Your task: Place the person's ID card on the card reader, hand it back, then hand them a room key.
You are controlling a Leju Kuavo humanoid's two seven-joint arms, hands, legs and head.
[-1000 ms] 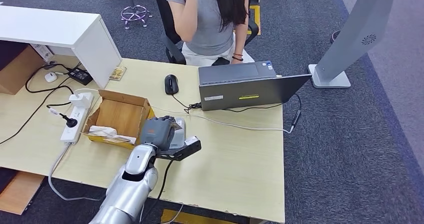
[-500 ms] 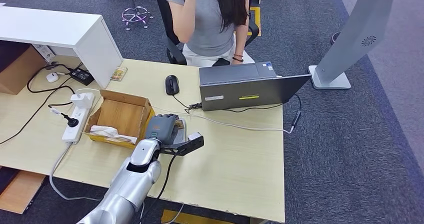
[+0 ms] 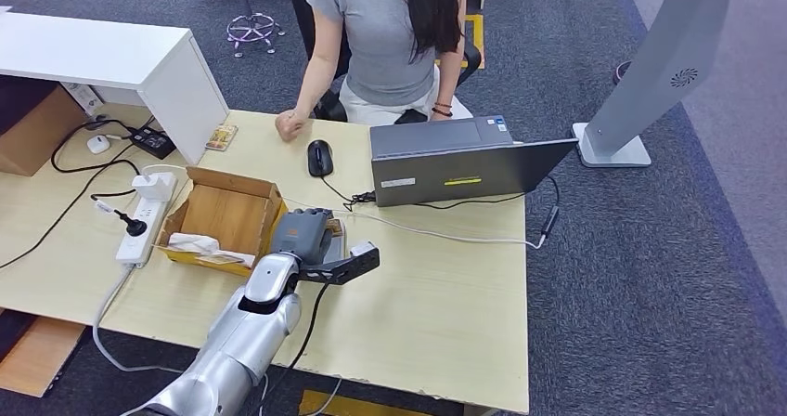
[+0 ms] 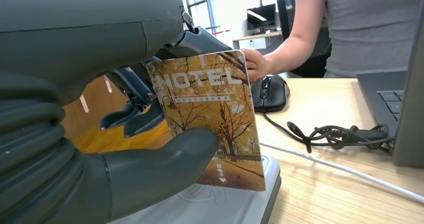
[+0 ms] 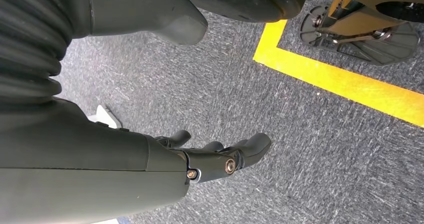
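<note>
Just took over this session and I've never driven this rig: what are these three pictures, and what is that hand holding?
The wide picture is from the robot's head, looking down at a desk. The other two come from cameras at its wrists. The left hand holds a card printed MOTEL between thumb and fingers, just above a pale card reader. The right hand hangs over carpet, holding nothing. On the desk: a cardboard box, a mouse, a laptop, a power strip. A person sits opposite.

head: high, fwd+down on desk (image 3: pixel 445 295) | L wrist: close, shares mouse (image 3: pixel 317 156) | R wrist: floorward
</note>
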